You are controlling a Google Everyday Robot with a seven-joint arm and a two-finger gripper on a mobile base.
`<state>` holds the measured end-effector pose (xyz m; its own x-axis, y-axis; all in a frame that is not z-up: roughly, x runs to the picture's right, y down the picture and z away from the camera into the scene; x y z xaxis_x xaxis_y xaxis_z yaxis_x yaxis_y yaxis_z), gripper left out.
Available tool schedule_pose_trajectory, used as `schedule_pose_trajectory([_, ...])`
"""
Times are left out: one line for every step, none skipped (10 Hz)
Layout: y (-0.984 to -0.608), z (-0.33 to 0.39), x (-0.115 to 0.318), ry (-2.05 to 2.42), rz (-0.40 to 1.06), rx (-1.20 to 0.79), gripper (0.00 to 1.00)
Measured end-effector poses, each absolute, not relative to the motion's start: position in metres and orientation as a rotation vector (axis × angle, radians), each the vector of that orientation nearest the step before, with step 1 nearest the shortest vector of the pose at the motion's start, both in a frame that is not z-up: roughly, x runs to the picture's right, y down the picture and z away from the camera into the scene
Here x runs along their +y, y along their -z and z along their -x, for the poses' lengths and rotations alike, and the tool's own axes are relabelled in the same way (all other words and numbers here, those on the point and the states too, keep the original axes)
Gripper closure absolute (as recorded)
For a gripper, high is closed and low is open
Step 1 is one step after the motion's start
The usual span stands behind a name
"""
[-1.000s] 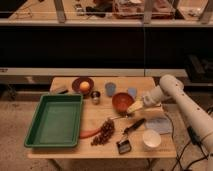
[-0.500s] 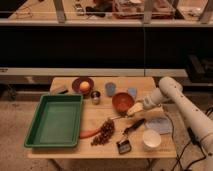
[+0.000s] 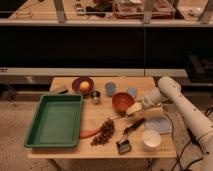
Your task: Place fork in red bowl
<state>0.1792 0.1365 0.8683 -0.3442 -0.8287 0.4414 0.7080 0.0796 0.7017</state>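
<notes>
Right of the red bowl [image 3: 122, 101], the gripper [image 3: 134, 109] is held low, jaws spread; the fork [image 3: 116, 118] is seen lying just beside it.

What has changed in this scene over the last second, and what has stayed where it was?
The gripper has barely moved, staying low beside the red bowl's right edge, near the fork. It stays open; nothing was taken hold of or let go. The fork, red bowl, green tray, grapes and white cup stayed put.
</notes>
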Motion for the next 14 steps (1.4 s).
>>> schedule_pose_trajectory([-0.870, -0.176, 0.134, 1.586, -0.160, -1.094, 0.28])
schedule_pose_trajectory([-0.870, -0.174, 0.134, 1.585, -0.161, -1.100, 0.28])
schedule_pose_trajectory([-0.870, -0.172, 0.134, 1.582, -0.160, -1.111, 0.28])
schedule_pose_trajectory([-0.870, -0.171, 0.134, 1.574, -0.152, -1.120, 0.29])
schedule_pose_trajectory([-0.870, -0.170, 0.135, 1.569, -0.143, -1.127, 0.33])
schedule_pose_trajectory([-0.870, -0.170, 0.135, 1.565, -0.126, -1.133, 0.44])
schedule_pose_trajectory([-0.869, -0.172, 0.135, 1.563, -0.117, -1.132, 0.52])
schedule_pose_trajectory([-0.868, -0.174, 0.137, 1.560, -0.106, -1.131, 0.63])
schedule_pose_trajectory([-0.867, -0.179, 0.139, 1.554, -0.098, -1.125, 0.75])
schedule_pose_trajectory([-0.865, -0.185, 0.140, 1.546, -0.093, -1.119, 0.84])
schedule_pose_trajectory([-0.864, -0.191, 0.142, 1.539, -0.086, -1.111, 0.94])
schedule_pose_trajectory([-0.863, -0.195, 0.143, 1.535, -0.082, -1.106, 0.98])
schedule_pose_trajectory([-0.862, -0.197, 0.143, 1.532, -0.076, -1.101, 1.00])
schedule_pose_trajectory([-0.862, -0.196, 0.143, 1.530, -0.076, -1.099, 1.00])
